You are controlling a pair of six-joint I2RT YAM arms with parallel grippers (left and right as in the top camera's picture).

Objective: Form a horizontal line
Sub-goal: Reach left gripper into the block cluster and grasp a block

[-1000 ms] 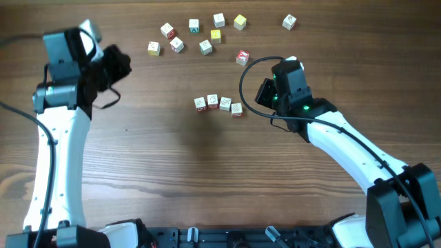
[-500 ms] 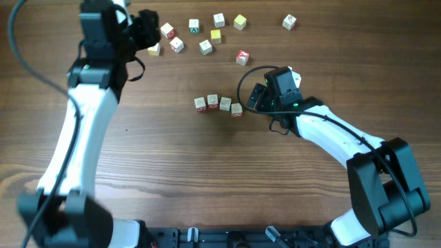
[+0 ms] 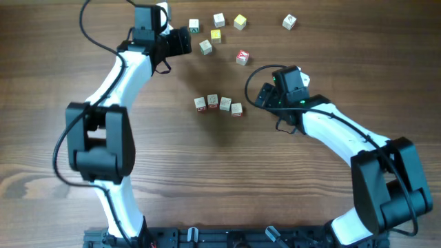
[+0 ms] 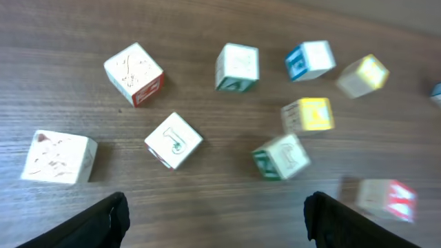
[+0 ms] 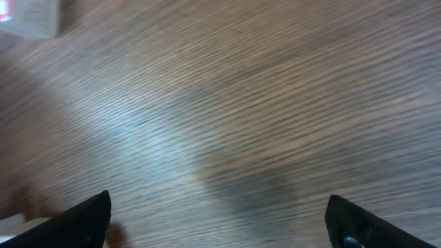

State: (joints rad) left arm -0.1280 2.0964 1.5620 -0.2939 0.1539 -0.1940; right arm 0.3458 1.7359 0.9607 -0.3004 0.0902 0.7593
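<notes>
Wooden table (image 3: 138, 172), four-cube row (image 3: 218, 105) laid; left gripper (image 4: 215, 207) hovers over scattered cubes (image 4: 173, 140), fingers apart, right gripper (image 5: 217, 205) spread wide and empty. Next, I'd say: lower, clamp one cube.

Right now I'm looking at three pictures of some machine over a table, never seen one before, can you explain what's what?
It is two white robot arms at a wooden table, each ending in a two-finger gripper. One picture looks down from above; the other two come from cameras on the wrists, so the dark shapes at their bottom corners are fingers. Four small cubes sit in a short row mid-table; loose cubes, two yellow, lie farther back. The left gripper hangs open over the loose ones, the right gripper open beside the row. Neither holds anything.
</notes>
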